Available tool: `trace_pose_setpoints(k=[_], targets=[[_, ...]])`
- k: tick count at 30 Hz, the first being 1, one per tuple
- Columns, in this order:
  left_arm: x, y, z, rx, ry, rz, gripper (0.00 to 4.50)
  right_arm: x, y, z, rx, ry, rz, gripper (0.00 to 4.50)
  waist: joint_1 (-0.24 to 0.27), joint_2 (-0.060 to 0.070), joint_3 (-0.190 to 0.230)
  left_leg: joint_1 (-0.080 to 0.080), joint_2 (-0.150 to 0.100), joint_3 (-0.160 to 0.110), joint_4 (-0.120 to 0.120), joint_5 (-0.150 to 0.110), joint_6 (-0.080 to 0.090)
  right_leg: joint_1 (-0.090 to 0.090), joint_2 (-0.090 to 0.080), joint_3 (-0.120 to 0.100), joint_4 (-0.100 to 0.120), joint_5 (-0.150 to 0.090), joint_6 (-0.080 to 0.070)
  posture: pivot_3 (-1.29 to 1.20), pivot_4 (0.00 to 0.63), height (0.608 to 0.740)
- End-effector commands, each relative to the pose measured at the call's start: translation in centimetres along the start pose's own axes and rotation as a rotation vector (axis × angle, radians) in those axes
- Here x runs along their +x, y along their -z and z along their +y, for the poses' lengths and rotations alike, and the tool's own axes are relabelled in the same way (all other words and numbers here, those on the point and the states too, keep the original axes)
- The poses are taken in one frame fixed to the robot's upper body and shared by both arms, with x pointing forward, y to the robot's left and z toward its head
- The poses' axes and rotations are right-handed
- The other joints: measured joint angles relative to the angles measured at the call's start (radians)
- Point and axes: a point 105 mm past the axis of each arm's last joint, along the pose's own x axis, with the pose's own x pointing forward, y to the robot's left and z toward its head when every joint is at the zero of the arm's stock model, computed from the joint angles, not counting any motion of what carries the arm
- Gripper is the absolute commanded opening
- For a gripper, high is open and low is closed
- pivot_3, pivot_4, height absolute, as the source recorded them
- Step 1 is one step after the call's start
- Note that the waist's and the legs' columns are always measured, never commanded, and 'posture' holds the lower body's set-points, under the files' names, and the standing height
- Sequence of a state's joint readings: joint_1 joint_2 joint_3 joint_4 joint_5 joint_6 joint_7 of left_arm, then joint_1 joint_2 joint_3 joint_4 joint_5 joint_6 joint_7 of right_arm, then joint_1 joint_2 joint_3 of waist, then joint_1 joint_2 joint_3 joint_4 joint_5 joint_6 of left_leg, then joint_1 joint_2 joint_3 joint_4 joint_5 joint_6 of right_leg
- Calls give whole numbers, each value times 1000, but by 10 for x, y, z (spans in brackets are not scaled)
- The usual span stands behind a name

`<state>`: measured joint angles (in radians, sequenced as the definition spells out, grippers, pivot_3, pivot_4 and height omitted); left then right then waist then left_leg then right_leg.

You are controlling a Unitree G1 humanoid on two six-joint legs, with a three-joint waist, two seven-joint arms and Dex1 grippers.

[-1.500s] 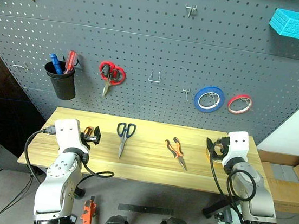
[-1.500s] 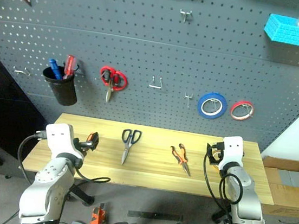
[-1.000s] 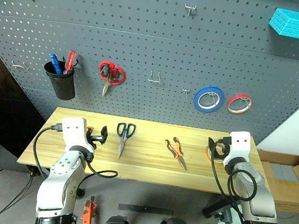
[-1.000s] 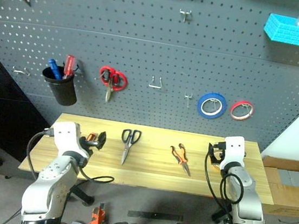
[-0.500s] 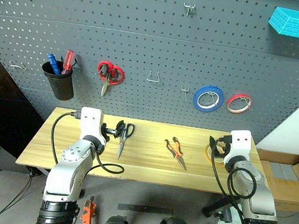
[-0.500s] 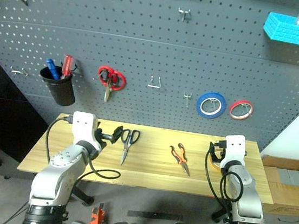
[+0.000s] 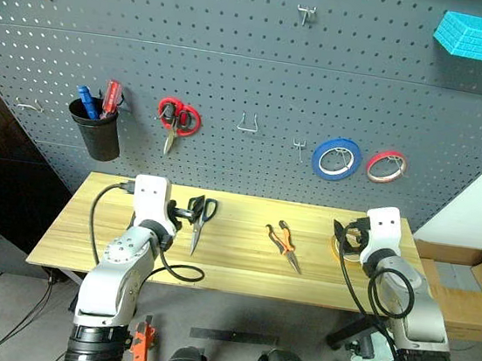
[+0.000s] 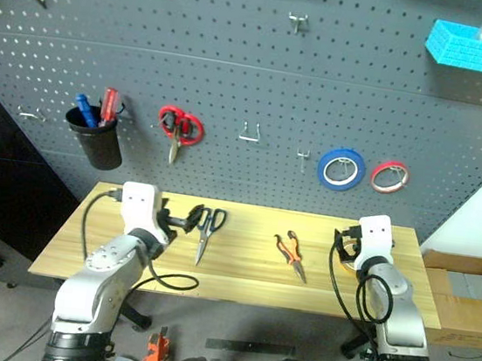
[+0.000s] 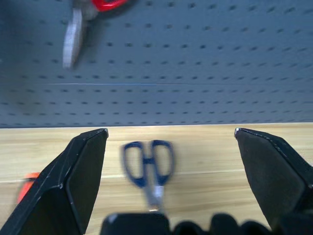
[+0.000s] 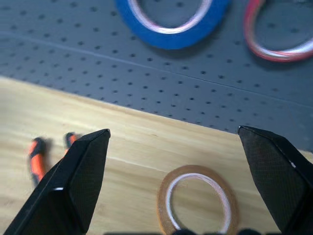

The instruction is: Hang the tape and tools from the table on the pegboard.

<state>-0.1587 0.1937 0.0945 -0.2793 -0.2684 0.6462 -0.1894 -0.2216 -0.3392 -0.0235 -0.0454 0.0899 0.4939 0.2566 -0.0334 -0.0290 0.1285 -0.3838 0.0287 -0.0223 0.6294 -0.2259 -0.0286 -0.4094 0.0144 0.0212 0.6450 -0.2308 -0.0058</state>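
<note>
both grippers stand released on the bench (image 7: 230,272). left gripper (image 8: 191,217) sits just left of the blue-handled scissors (image 7: 199,222); right gripper (image 7: 344,237) is at the yellow tape (image 10: 198,199), with the pliers (image 7: 283,244) between tape and scissors. risk: flat scissors may skid from the fingers; tape could roll off the bench's right end.
</note>
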Motion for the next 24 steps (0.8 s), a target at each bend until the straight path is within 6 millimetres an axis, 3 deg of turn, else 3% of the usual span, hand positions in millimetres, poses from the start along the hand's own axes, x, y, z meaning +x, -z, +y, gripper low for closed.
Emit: trace_pose_setpoints(k=[1,13,16,24], targets=[[5,-13,-43,-11,205,-19,4470,11,-9,-5,-54,-53,6,4500,0,0,6,0,0,0,0,0,0,0,0,0,0,0,0,-27,134,740],[32,6,-131,267,599,133,4470,49,4,-12,17,-162,196,4500,0,1,89,-5,0,-1,0,0,1,-3,1,1,0,2,5,-11,270,740],[38,9,-145,290,649,140,4470,54,6,-19,35,-146,225,4500,1,2,104,-17,0,-1,0,0,1,-14,1,2,2,2,6,-9,279,740],[54,10,-168,395,713,99,4470,60,16,-34,194,-85,318,4500,2,2,132,-18,-1,-1,0,0,1,-14,-1,5,1,1,8,-13,295,740]])
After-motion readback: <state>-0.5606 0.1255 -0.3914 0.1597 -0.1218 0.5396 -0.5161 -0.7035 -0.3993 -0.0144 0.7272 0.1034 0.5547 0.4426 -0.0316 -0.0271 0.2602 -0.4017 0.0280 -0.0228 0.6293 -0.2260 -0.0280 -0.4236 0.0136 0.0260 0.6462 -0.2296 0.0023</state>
